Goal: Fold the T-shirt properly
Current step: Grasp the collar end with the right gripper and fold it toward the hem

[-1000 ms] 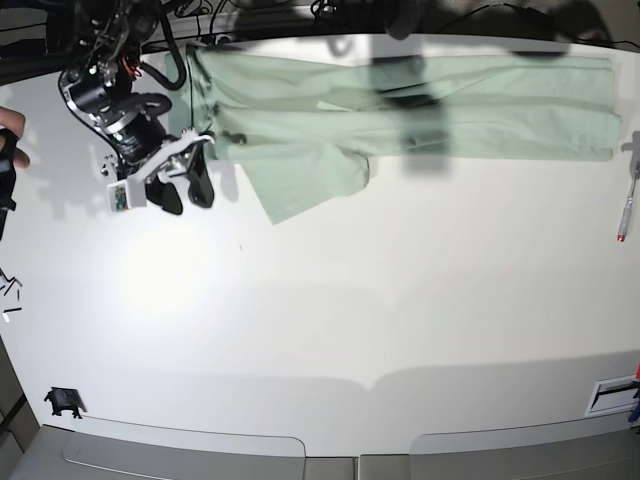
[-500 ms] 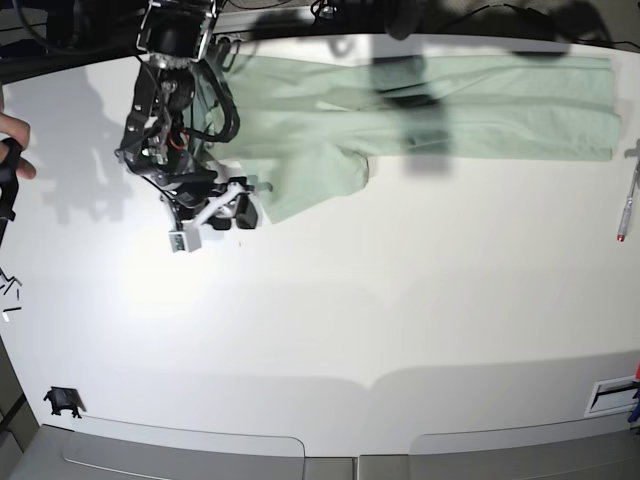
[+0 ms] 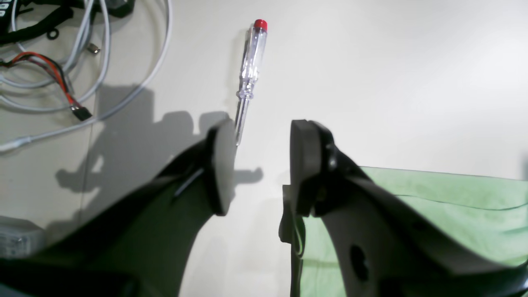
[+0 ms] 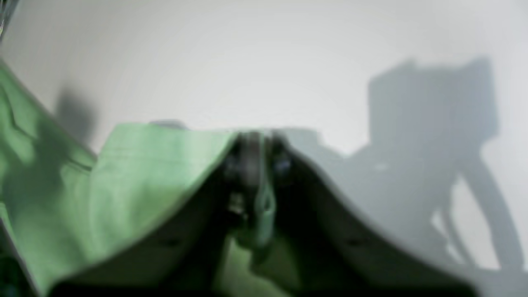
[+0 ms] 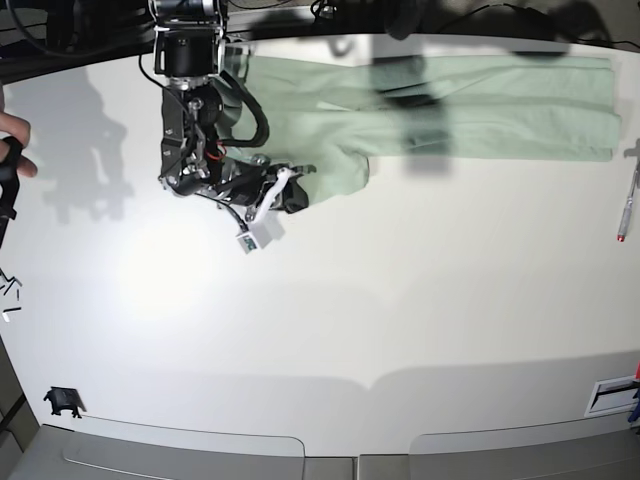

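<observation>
Base view: the right gripper (image 5: 298, 196) has travelled from the bare table left of the T-shirt (image 5: 480, 105) onto the sleeve (image 5: 335, 168), the flap hanging off the shirt's near edge, and its jaws, apart a second ago, are now shut at that flap's outer corner. The shirt itself has not shifted: it lies flat as a long band along the far edge of the table (image 5: 400, 300), collar end toward the right arm. The left arm is not visible here; a screwdriver (image 5: 626, 208) lies just past the shirt's hem end. Left wrist view: the left gripper (image 3: 258, 167) hangs open and empty above the table, its pads (image 3: 303, 165) well apart, one finger over the corner of the shirt (image 3: 433, 206) at the hem end, nothing between them; the screwdriver (image 3: 251, 62) sits just beyond, loose cables (image 3: 82, 62) off to the side. Right wrist view: blurred, but green cloth (image 4: 136, 165) runs up into the closed right gripper (image 4: 258, 161) and a strip of it shows between the fingers, so the pinch looks to have caught the sleeve. Judgement: grasp just made, sleeve fold-in is the step in hand; most of the folding is not yet done.
</observation>
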Action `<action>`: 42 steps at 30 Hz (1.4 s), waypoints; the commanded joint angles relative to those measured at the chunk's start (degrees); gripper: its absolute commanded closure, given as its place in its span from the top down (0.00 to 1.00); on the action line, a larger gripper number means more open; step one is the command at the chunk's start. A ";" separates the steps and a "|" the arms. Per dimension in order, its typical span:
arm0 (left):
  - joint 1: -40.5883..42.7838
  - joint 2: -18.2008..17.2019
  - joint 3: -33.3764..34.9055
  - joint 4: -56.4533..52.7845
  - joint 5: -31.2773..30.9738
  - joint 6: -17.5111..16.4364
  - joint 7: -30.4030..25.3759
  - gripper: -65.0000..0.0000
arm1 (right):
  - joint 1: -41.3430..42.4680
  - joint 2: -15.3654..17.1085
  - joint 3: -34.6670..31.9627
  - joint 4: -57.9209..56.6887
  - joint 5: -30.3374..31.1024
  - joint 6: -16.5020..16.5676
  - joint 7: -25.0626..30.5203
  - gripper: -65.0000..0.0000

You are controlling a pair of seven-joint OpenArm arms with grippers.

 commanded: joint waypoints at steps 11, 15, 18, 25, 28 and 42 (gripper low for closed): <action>-0.44 -1.86 -0.70 0.83 -0.94 0.00 -0.42 0.32 | -4.26 0.31 1.25 21.55 8.13 0.17 -10.08 0.00; -0.44 -1.86 -0.70 0.81 -0.90 0.00 -0.35 0.32 | -12.35 -0.26 1.14 31.61 11.30 0.17 -10.14 0.00; -0.44 -1.86 -0.70 0.81 -0.96 0.00 -0.31 0.32 | -19.78 -2.29 1.14 35.78 12.90 0.20 -10.14 0.00; -0.44 -1.86 -0.70 0.81 -0.96 0.00 -0.50 0.32 | -31.12 -5.60 0.94 39.36 18.86 0.28 -10.14 0.00; -0.44 -1.84 -0.70 0.81 -0.98 0.00 -0.50 0.32 | -32.65 -6.16 -0.13 39.36 19.93 0.28 -10.14 0.00; -0.44 -0.92 -0.70 0.81 -0.98 0.00 -0.50 0.32 | -32.87 -6.19 -10.99 39.36 19.41 0.28 -9.03 0.35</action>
